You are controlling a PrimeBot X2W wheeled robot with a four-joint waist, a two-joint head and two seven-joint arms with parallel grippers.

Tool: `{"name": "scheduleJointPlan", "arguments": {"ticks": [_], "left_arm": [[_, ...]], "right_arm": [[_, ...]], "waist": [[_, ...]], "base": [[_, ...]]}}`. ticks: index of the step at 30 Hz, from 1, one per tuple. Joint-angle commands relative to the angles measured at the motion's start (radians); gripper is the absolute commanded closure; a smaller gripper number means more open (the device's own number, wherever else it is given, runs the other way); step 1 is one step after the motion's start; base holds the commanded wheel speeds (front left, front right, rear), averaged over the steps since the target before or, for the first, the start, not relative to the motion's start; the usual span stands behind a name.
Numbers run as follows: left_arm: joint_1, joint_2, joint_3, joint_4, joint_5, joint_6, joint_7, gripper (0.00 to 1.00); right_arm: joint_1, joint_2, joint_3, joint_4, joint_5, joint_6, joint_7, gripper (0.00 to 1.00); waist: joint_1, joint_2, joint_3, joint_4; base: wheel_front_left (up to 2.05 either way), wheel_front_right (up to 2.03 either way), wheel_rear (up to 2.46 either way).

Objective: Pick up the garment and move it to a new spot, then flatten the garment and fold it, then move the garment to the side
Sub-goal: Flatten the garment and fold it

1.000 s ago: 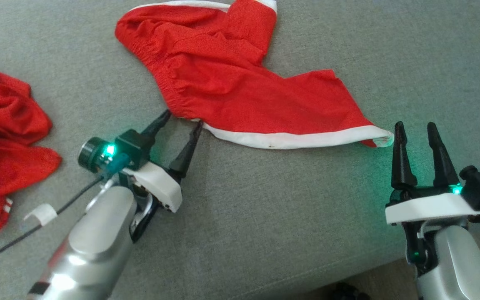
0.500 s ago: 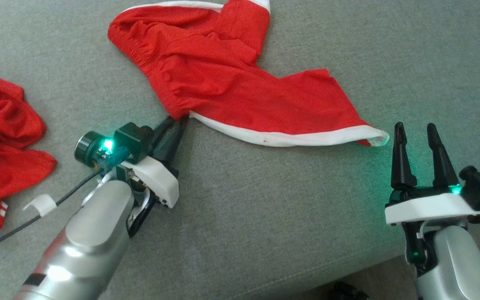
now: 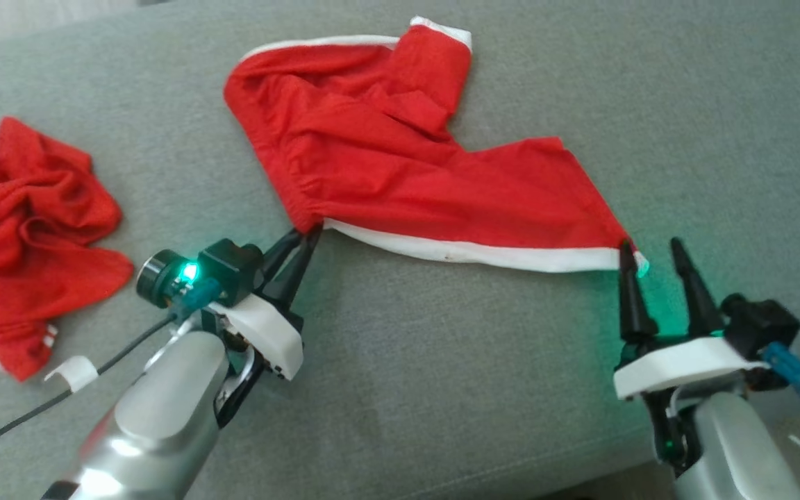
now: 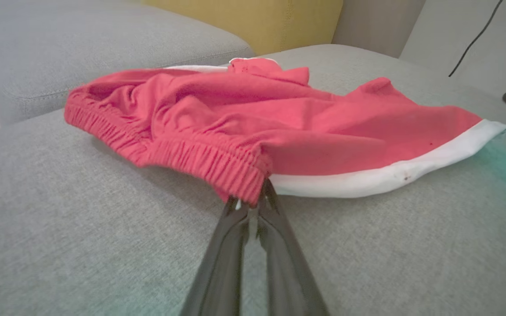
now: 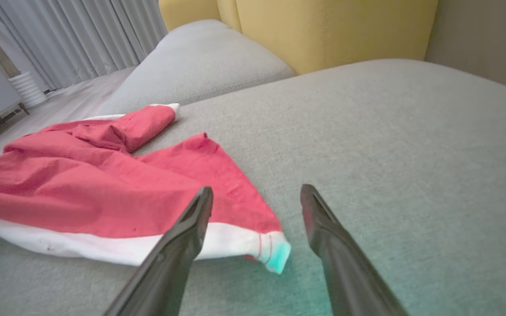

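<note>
CHANGE: left gripper (image 3: 305, 236) snapped shut on waistband corner of crumpled red cloth shorts with white hem (image 3: 400, 173) | right gripper (image 3: 650, 244) brought up to hem corner, fingers wide, nothing held | shorts lying on grey fabric cushion (image 3: 442, 389) | one hold judged secured, lift awaited

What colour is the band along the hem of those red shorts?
White. The hem band of the shorts shows best in the left wrist view.
</note>
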Motion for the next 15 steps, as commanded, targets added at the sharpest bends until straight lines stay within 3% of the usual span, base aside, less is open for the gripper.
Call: {"name": "scheduleJointPlan", "arguments": {"ticks": [1, 15], "left_arm": [[-0.017, 0.029, 0.025, -0.036, -0.001, 0.007, -0.007, 1.00], [0.019, 0.065, 0.013, -0.170, -0.010, 0.038, 0.041, 1.00]], "right_arm": [[-0.002, -0.005, 0.025, -0.013, -0.003, 0.007, -0.008, 0.00], [-0.002, -0.005, 0.034, 0.127, -0.034, 0.007, 0.067, 0.00]], "waist": [[0.0001, 0.0000, -0.011, 0.012], [0.0001, 0.0000, -0.041, 0.045]], "base": [[0.00, 0.00, 0.00], [0.00, 0.00, 0.00]]}}
